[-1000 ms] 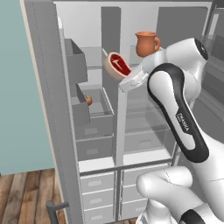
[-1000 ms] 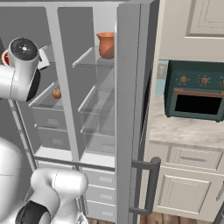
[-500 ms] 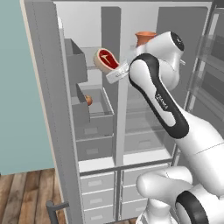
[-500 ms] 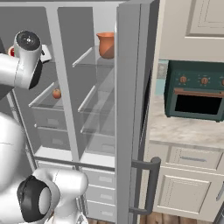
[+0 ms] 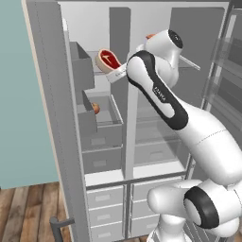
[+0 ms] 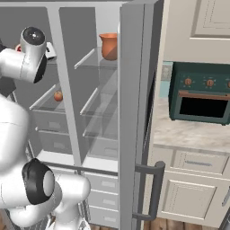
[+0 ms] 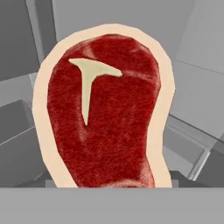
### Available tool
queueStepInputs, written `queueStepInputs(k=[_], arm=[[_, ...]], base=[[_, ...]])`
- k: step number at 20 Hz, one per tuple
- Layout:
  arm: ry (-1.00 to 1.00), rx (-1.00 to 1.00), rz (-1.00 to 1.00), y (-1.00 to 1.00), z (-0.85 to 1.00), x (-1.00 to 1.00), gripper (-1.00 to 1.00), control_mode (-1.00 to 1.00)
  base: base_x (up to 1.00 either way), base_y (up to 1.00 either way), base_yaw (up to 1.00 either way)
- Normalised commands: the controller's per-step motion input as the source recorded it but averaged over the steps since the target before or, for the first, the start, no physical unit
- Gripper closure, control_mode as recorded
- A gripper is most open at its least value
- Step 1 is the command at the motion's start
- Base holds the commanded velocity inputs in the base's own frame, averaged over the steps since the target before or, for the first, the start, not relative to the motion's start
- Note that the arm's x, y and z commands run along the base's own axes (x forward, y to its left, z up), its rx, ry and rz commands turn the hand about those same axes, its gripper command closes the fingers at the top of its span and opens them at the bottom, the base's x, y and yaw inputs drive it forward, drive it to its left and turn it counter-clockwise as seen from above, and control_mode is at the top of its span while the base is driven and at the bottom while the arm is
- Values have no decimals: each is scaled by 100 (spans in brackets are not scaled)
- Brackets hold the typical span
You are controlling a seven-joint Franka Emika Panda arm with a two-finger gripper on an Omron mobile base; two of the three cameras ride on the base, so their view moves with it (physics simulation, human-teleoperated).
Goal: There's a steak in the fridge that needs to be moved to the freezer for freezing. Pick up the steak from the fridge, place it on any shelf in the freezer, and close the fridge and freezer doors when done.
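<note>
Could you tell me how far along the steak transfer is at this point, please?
Done: the steak is off its fridge shelf and held up by the gripper; the hand view shows it close against the camera. In hand: it is being carried at the upper left compartment, the freezer, not yet set down on a shelf. Left: placing it there, then closing both doors, which stand open.

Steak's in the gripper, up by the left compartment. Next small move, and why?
Probably ease the raw red steak with its pale fat rim further into the grey-binned freezer compartment, over its top glass shelf, before lowering. The gripper holds it upright near the front of the opening beside the upper door bin, so it does not yet look over a shelf.
</note>
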Motion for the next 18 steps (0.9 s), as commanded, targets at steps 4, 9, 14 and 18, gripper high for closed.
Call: queueStepInputs(k=[4, 9, 14, 18], arm=[[0, -3, 0, 0, -13, 44, 100, -100], [0, -3, -2, 6, -18, 43, 100, -100], [0, -1, -8, 7, -5, 37, 100, -100], [1, 0, -10, 18, 0, 34, 100, -100]], base=[[0, 0, 0], [0, 0, 0], [0, 0, 0], [0, 0, 0]])
